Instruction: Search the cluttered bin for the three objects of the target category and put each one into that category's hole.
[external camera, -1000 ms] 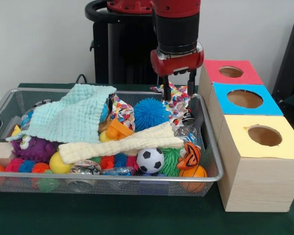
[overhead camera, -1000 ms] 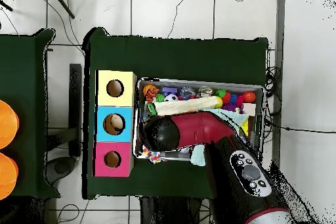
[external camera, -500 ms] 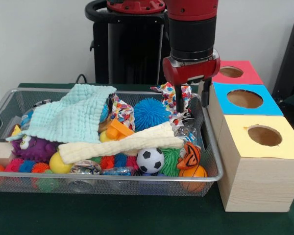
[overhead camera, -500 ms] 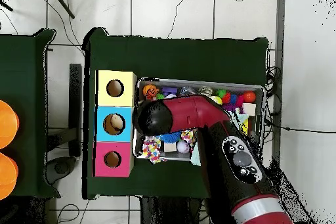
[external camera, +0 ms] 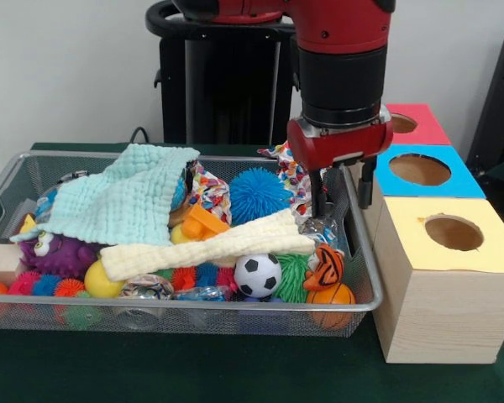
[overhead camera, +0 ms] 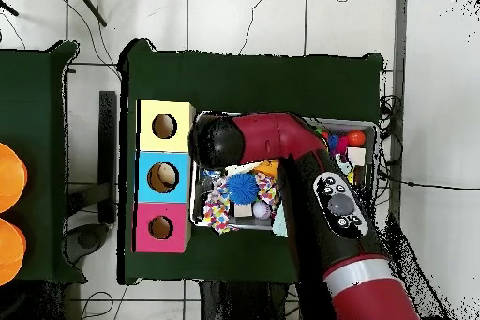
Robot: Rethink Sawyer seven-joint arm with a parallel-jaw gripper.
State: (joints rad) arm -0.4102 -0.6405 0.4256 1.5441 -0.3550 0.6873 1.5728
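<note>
Two fingers of the gripper (external camera: 343, 190) hang apart with nothing between them, over the wire bin's (external camera: 363, 273) edge beside the yellow-topped box (external camera: 451, 277). Behind them lies a colourful patterned cloth (external camera: 292, 172) (next to the blue spiky ball (external camera: 256, 195)).

Dark green table cover (external camera: 193, 369) underneath. Black cabinet-like unit (external camera: 223, 84) behind, against pale wall (external camera: 67, 67). Overhead: tiled floor (overhead camera: 253, 16) with trailing cables (overhead camera: 253, 18); two orange round objects (overhead camera: 7, 208), possibly stools, at the edge.
</note>
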